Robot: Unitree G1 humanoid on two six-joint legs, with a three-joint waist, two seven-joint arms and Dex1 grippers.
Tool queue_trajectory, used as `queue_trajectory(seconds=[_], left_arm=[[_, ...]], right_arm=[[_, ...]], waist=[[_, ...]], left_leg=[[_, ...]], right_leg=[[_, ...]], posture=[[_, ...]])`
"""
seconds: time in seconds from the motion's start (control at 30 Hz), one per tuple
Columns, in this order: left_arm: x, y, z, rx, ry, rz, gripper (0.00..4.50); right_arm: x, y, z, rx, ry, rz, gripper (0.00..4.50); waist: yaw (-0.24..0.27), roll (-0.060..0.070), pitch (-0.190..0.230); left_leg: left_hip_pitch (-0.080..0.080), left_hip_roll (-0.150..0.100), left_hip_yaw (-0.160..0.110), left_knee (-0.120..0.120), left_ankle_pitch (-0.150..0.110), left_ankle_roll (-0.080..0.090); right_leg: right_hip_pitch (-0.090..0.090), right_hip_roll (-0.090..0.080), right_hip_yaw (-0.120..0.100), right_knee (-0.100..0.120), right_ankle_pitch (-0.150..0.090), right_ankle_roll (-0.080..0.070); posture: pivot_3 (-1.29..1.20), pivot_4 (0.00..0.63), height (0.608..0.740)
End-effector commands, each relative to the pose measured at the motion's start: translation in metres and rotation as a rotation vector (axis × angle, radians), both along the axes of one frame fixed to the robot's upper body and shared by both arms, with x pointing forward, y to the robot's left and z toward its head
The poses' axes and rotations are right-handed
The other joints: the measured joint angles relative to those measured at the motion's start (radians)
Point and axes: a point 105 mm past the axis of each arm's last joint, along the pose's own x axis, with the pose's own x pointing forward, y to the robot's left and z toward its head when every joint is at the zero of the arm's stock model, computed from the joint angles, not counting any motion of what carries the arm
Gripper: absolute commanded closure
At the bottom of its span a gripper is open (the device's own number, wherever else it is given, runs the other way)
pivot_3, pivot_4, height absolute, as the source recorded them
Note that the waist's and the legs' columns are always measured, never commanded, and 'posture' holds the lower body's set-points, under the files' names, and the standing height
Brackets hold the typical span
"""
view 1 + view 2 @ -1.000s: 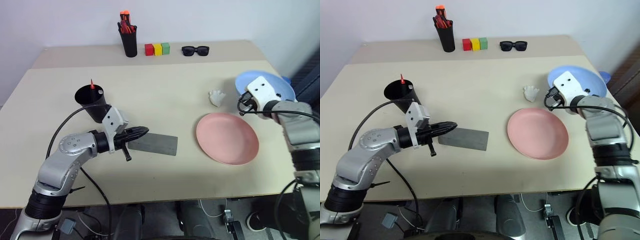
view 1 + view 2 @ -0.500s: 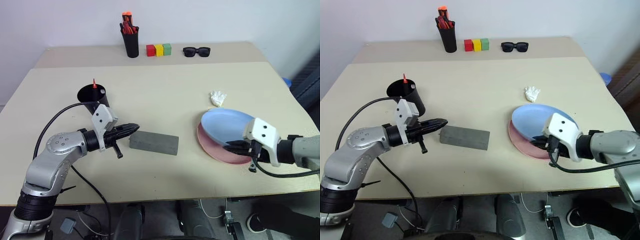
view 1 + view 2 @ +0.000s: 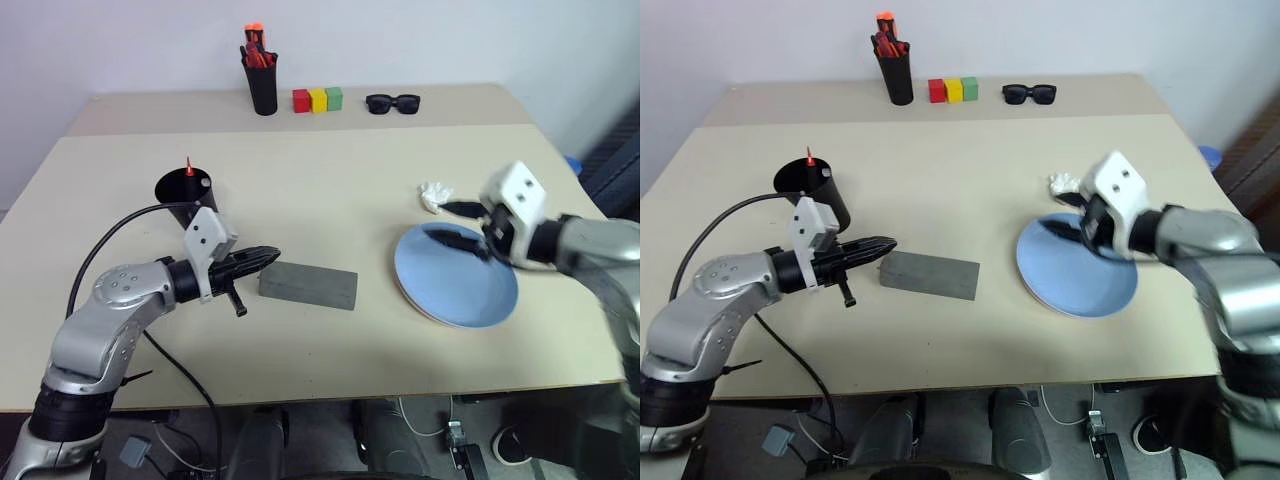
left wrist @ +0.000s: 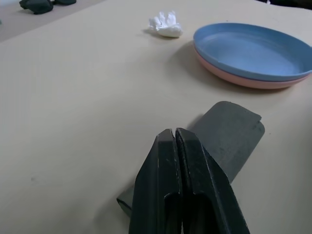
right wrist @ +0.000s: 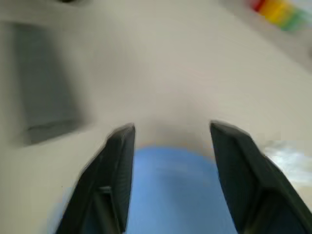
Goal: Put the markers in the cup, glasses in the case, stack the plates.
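Note:
The light blue plate [image 3: 455, 285] lies flat on the pink plate [image 4: 243, 80], whose rim shows beneath it at the right of the table. My right gripper [image 3: 455, 225] hovers open over the blue plate's far edge, holding nothing. The grey case [image 3: 308, 285] lies closed in the middle. My left gripper [image 3: 265, 258] is shut and empty, its tips just left of the case. The black cup [image 3: 185, 195] stands behind the left gripper, with a red marker tip [image 3: 187, 165] sticking out of it. The glasses are in plain view.
Along the far edge stand a black holder of orange-red pens [image 3: 261, 85], three coloured blocks [image 3: 317, 99] and black sunglasses [image 3: 391, 101]. A small white crumpled object [image 3: 435, 195] lies just beyond the plates. Bare tabletop lies between the case and the plates.
The right gripper carried the blue plate from the far right onto the pink plate, opened, let it go and rose toward its far edge. The left gripper kept still.

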Motion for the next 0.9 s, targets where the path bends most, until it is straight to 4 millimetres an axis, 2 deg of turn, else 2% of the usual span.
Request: queue_trajectory(seconds=[0.03,0.13,0.2,0.37,0.47,0.57,0.63,0.77,0.87,0.9], left_arm=[[-0.005,0.003,0.012,-0.025,-0.035,0.016,4.5],[-0.008,0.007,0.009,-0.016,-0.023,0.033,4.5],[-0.008,0.007,0.009,-0.009,-0.025,0.048,4.5],[-0.009,0.007,0.012,-0.022,-0.033,0.065,4.5],[-0.012,0.005,0.01,-0.022,-0.029,0.069,4.5],[-0.012,0.005,0.01,-0.024,-0.028,0.071,4.5],[-0.013,0.005,0.01,-0.024,-0.028,0.07,4.5],[-0.011,0.005,0.012,-0.022,-0.031,0.061,4.5],[-0.012,0.005,0.012,-0.02,-0.03,0.051,4.5],[-0.013,0.006,0.011,-0.018,-0.025,0.049,4.5]], right_arm=[[0.039,-0.026,-0.019,-0.026,0.011,-0.213,2.09],[0.07,-0.033,-0.028,-0.021,0.002,-0.306,2.09],[0.088,-0.025,-0.034,-0.03,0.016,-0.309,2.09],[0.101,-0.023,-0.047,-0.141,0.027,-0.31,2.09],[0.104,-0.024,-0.053,-0.176,0.042,-0.316,3.0],[0.104,-0.027,-0.054,-0.194,0.041,-0.323,4.47],[0.104,-0.029,-0.053,-0.202,0.032,-0.328,4.47],[0.1,-0.028,-0.013,-0.204,-0.125,-0.265,4.47],[0.077,-0.026,0.015,-0.17,-0.2,-0.166,4.47],[0.062,-0.028,0.023,-0.154,-0.212,-0.126,4.47]], waist=[[0.003,0.0,0.0],[0.002,0.001,0.0],[0.001,0.001,0.001],[0.003,0.001,0.001],[0.0,0.001,0.001],[-0.001,0.001,0.001],[-0.001,0.001,0.001],[0.0,0.002,0.001],[0.005,0.002,0.001],[0.007,0.002,0.001]], left_leg=[[0.0,0.0,0.0,-0.001,0.0,0.0],[-0.001,0.0,0.0,-0.002,0.0,0.0],[-0.001,0.0,0.0,-0.004,0.0,0.0],[-0.001,0.0,0.0,-0.007,0.0,0.0],[-0.001,0.0,0.0,-0.007,0.0,0.0],[0.0,0.0,0.0,-0.007,0.0,0.0],[0.0,0.0,-0.001,-0.007,0.0,0.0],[0.0,0.0,-0.001,-0.007,0.0,0.0],[-0.001,0.0,-0.001,-0.008,0.0,0.0],[-0.001,0.0,-0.001,-0.008,0.0,0.0]], right_leg=[[0.0,0.0,0.0,0.0,0.0,0.0],[-0.002,0.0,0.0,0.0,0.0,0.001],[-0.003,0.0,0.0,0.0,0.002,0.004],[-0.004,0.0,0.0,0.0,0.002,0.004],[-0.004,0.0,0.0,0.0,0.002,0.004],[-0.004,0.0,0.0,0.0,0.002,0.004],[-0.004,0.0,0.0,0.0,0.002,0.004],[-0.004,0.0,0.0,0.001,0.002,0.004],[-0.004,0.0,0.0,0.0,0.002,0.005],[-0.004,0.0,0.0,0.0,0.002,0.005]], posture=[[0.0,0.15,0.74],[0.0,0.15,0.74],[0.0,0.15,0.74],[0.0,0.15,0.74],[0.0,0.15,0.74],[0.0,0.15,0.74],[0.0,0.15,0.74],[0.0,0.15,0.74],[0.0,0.15,0.74],[0.0,0.15,0.74]])
